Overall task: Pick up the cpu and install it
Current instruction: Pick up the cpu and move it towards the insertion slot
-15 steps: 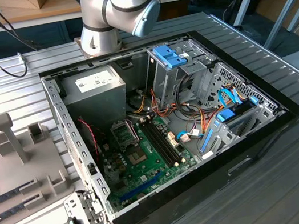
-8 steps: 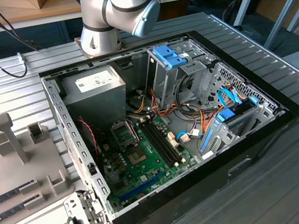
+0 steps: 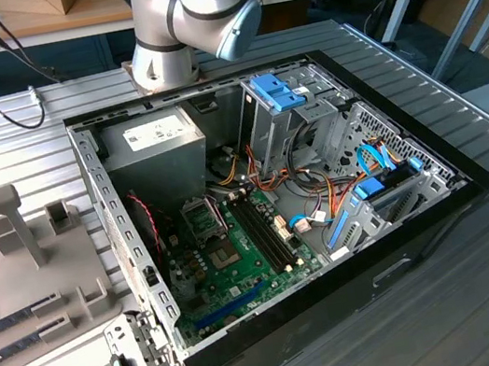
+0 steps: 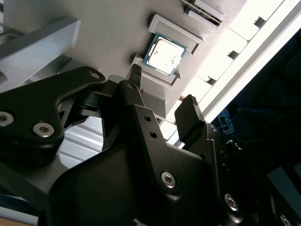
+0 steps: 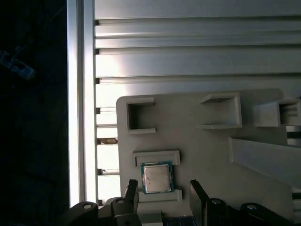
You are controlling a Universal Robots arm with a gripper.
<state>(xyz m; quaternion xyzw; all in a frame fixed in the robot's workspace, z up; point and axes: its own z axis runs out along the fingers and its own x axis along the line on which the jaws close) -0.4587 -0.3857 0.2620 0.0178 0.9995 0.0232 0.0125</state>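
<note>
Hand (image 5: 163, 184) spread; cpu (image 5: 156, 179) just ahead, untouched

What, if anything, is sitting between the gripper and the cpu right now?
Nothing visible. The cpu lies uncovered, metal top up, in its recess on the grey holder, and the open gripper hangs above it with only air between. The holder's low ridges border the cpu without covering it.
</note>
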